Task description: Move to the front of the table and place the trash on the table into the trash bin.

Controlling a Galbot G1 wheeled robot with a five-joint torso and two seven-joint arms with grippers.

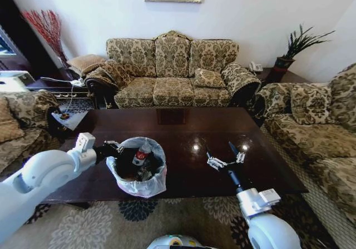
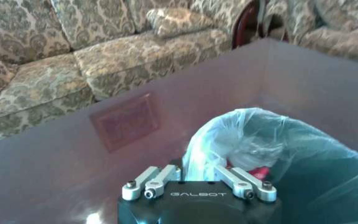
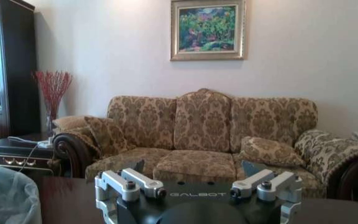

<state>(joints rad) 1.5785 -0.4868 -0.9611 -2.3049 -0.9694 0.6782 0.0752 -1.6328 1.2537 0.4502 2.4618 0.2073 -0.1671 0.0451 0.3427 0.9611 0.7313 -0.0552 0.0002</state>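
The trash bin (image 1: pixel 138 174), lined with a white bag, is held up by my left gripper at the table's front left edge. Inside it lies trash, among it a clear bottle with a red label (image 1: pixel 142 155), whose red (image 2: pixel 260 171) also shows in the left wrist view. My left gripper (image 1: pixel 114 149) is at the bin's left rim, its fingers closed on the bag's folded edge (image 2: pixel 195 149). My right gripper (image 1: pixel 225 160) hovers open over the table's front right part, with nothing between its fingers (image 3: pixel 135 167).
A patterned sofa (image 1: pixel 172 71) stands behind the table, with armchairs at the left (image 1: pixel 22 121) and right (image 1: pixel 317 127). A potted plant (image 1: pixel 292 49) is in the far right corner. Patterned carpet (image 1: pixel 183 215) lies in front of the table.
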